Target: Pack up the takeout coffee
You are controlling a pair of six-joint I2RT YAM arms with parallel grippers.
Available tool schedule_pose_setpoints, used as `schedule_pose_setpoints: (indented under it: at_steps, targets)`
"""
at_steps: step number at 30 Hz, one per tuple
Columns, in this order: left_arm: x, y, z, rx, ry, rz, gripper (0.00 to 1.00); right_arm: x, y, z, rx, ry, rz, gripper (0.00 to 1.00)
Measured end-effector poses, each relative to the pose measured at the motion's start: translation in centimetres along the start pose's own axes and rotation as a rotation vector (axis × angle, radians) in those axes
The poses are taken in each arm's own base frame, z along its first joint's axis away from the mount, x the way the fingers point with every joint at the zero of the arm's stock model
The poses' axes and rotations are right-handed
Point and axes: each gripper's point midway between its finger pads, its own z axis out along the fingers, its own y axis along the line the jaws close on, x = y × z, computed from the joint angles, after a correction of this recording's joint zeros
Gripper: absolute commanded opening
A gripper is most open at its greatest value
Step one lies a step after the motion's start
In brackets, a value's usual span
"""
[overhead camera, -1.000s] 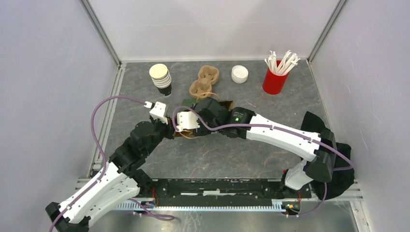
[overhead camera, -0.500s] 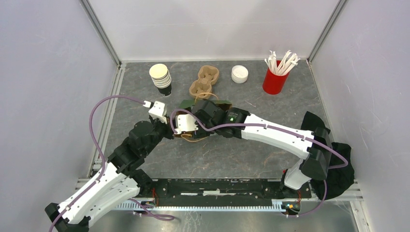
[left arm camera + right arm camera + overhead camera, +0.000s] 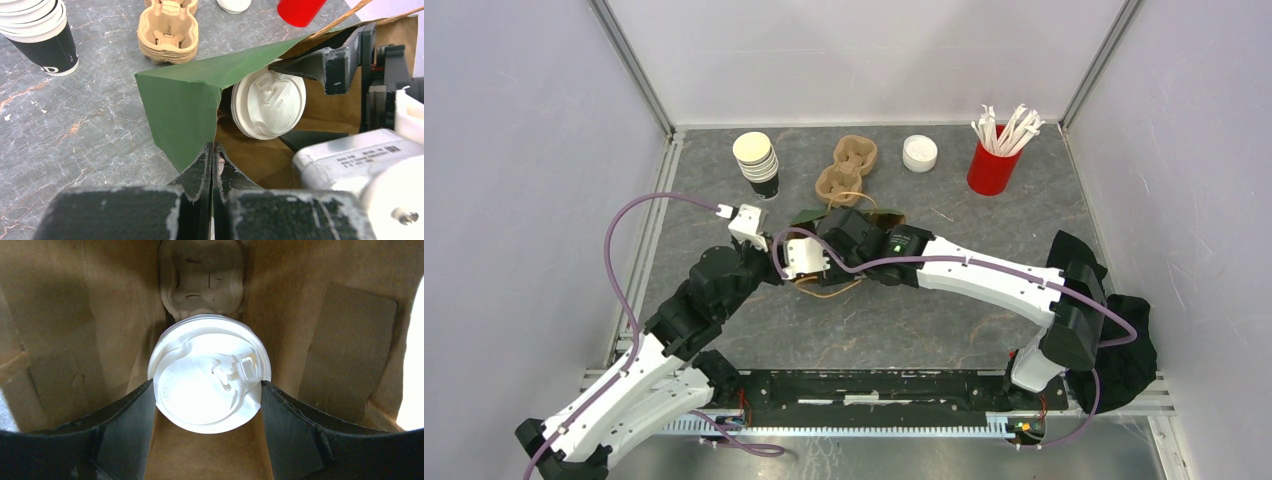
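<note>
The takeout coffee shows only its white lid (image 3: 207,375), inside a paper bag that is green outside (image 3: 182,95) and brown inside (image 3: 115,315). My right gripper (image 3: 207,384) is in the bag, with one finger against each side of the lid, shut on the cup. The dark body is hidden. A pulp cup carrier (image 3: 202,272) lies deeper in the bag, beyond the cup. My left gripper (image 3: 212,147) is shut on the bag's near edge. The lid also shows in the left wrist view (image 3: 267,102). In the top view the bag (image 3: 810,214) is mostly under both wrists.
A stack of lidless cups (image 3: 757,163), a pile of pulp carriers (image 3: 847,167), a stack of white lids (image 3: 919,152) and a red cup of straws (image 3: 992,165) line the back. Black cloth (image 3: 1124,330) lies at the right.
My right arm has moved slightly left and down with the cup. The left wrist has shifted slightly left with the bag's edge.
</note>
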Motion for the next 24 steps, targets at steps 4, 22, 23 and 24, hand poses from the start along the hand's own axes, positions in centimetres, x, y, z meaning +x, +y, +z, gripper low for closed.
schedule_pose_setpoints:
  at_steps: [4,22,23,24]
  targets:
    - [1.0,0.5,-0.4,-0.005,-0.012,-0.02,0.02,-0.3,-0.3,0.6,0.017,-0.009,0.004,0.5]
    - [3.0,0.0,-1.1,0.034,0.017,-0.118,0.02,3.0,-1.3,2.0,0.026,0.023,0.03,0.5]
    - [3.0,-0.2,-1.1,0.041,0.02,-0.12,0.02,2.9,-1.3,2.0,0.024,0.021,0.024,0.5]
    - [3.1,-0.2,-1.1,0.044,0.023,-0.121,0.02,2.9,-1.3,2.0,0.023,0.02,0.016,0.5]
